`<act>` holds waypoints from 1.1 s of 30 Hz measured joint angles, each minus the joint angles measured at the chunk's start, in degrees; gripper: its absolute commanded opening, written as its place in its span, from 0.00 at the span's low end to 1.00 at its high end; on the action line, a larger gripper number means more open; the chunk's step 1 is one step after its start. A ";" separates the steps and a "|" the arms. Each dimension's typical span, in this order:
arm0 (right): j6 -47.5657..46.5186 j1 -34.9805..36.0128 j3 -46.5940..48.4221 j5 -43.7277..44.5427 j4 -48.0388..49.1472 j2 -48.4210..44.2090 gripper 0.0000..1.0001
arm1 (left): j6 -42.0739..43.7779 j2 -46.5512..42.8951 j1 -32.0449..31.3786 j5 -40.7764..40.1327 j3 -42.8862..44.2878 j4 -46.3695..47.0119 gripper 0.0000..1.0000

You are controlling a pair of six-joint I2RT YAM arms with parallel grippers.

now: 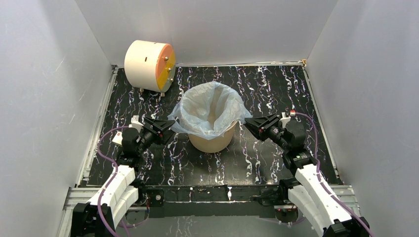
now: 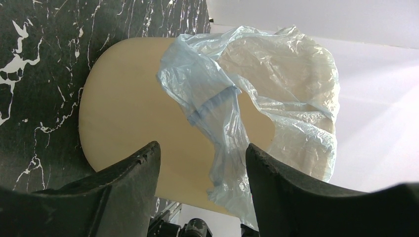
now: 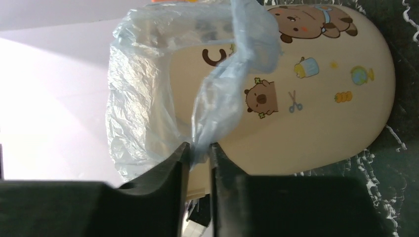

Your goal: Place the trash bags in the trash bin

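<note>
The pale blue trash bag (image 1: 210, 106) sits inside the tan trash bin (image 1: 213, 143) at the middle of the black marbled table (image 1: 267, 163), its crinkled edge spilling over the rolled rim. The right gripper (image 3: 198, 148), at the bin's right side, has its fingers clenched on a twisted strip of the bag. The left gripper (image 2: 202, 148), at the bin's left side, stands released, with a loose fold of the bag hanging between its spread fingers (image 2: 128, 182). A cream drum (image 1: 148, 64) stands well behind.
</note>
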 measured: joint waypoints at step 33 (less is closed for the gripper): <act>-29.51 -0.02 14.73 10.95 -31.19 0.31 0.62 | 0.98 1.55 0.00 0.76 -0.24 0.87 0.35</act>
